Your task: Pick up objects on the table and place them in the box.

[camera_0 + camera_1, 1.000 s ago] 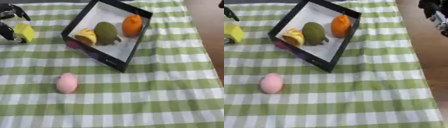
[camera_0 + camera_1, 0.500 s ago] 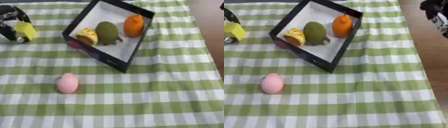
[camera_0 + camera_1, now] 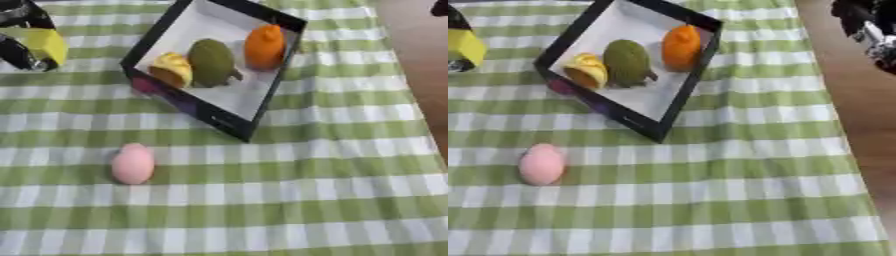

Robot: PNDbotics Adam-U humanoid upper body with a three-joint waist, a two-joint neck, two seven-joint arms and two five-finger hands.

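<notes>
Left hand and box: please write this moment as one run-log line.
left hand: shut on yellow object | box: three items inside | pink object: on cloth

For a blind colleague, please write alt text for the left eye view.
The robot's left hand grips a yellow object at upper left. A black box holds three fruit-like items; a pink egg-shaped object lies on the checked cloth.
</notes>
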